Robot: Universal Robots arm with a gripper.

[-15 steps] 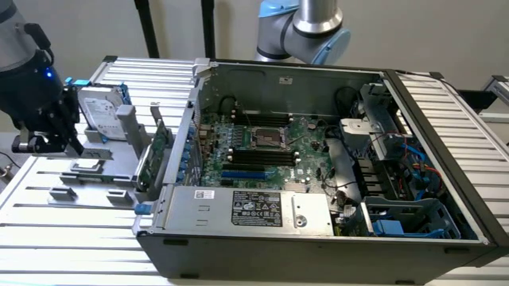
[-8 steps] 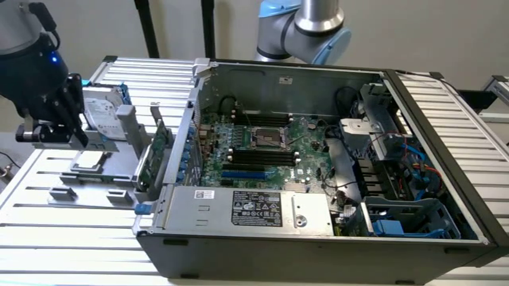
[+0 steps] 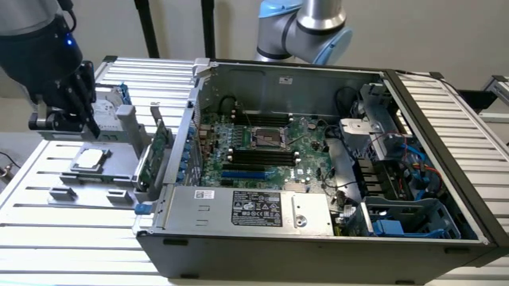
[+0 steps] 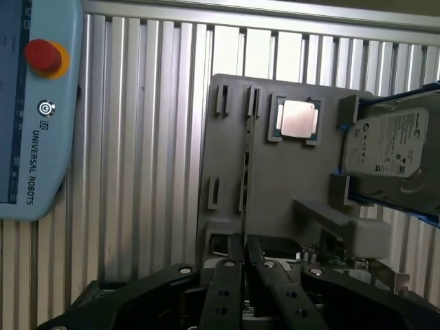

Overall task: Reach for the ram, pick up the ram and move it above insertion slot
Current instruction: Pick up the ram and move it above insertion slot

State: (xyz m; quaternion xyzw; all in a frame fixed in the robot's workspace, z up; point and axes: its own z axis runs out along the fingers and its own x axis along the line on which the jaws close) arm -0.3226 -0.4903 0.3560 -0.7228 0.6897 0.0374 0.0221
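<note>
So the pincer (image 4: 246,275) sits over the grey parts tray (image 4: 275,192), fingers clenched close together. Whether they pinch anything, I can't tell. The ram (image 3: 162,141) is on edge, by the pincer in the exterior view. The black memory slots (image 3: 258,156) sit mid-motherboard inside the open computer case (image 3: 445,155). The tray carries a processor (image 4: 298,119) and a hard drive (image 4: 389,148). The blue pendant (image 4: 34,103) reads "UNIVERSAL ROBOTS".

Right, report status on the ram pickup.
Black gripper over grey slotted holder. Thin flat ram stick edge-on, can't tell whether held in gripper. Silver boxy hard drive off to the side, apart.
</note>
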